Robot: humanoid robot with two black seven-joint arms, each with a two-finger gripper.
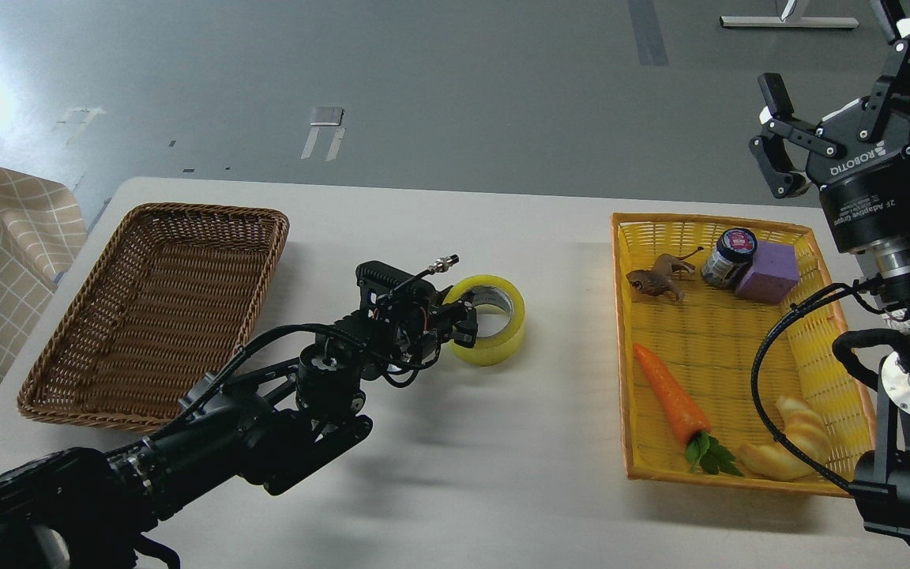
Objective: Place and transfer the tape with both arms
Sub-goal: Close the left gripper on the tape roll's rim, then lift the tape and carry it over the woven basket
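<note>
The tape [496, 332], a yellow translucent roll with a grey-white core, lies on the white table [455, 474] near its middle. My left arm comes in from the lower left, and its gripper [461, 320] is at the roll's left rim, with dark fingers against the roll's wall. I cannot make out whether they are closed on it. My right gripper [842, 63], marked ROBOTIQ, is raised high at the upper right, above the far corner of the yellow basket [627, 348]. Its fingers are spread wide and it holds nothing.
An empty brown wicker basket [52, 348] stands at the left. The yellow basket on the right holds a carrot [668, 391], a croissant [799, 442], a purple block [767, 273], a small jar [727, 257] and a toy animal [660, 280]. A checked cloth [5, 229] is at the far left.
</note>
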